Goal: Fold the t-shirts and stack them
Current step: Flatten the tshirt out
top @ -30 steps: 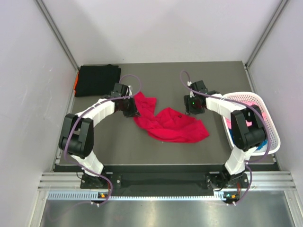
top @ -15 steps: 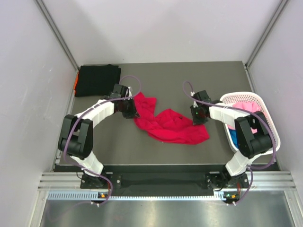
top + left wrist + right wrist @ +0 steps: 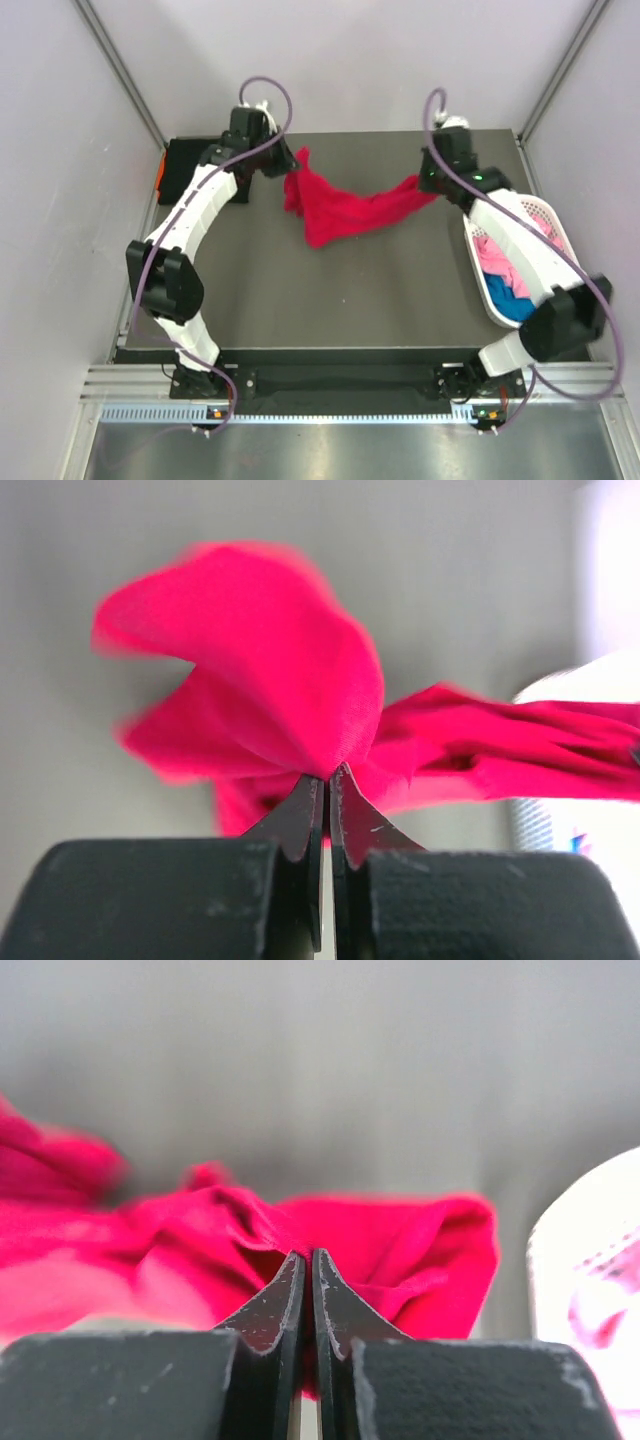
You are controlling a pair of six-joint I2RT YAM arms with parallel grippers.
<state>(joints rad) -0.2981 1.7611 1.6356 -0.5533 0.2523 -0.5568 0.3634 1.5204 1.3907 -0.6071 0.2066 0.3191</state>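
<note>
Raised since before, left hand (image 3: 289,167) and right hand (image 3: 426,183) pinch opposite ends of the sagging red t-shirt (image 3: 345,212).

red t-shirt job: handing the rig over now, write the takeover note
Grippers: the left gripper is shut on one end of the red t-shirt, and the right gripper is shut on the other end.
Where: the shirt hangs stretched between them over the far half of the table, its middle sagging.
Done: the black t-shirt lies folded at the far left corner, with orange cloth showing at its edge.
Left: lay out, fold and stack the red one, then the pink shirt and blue shirt in the white basket on the right.
</note>
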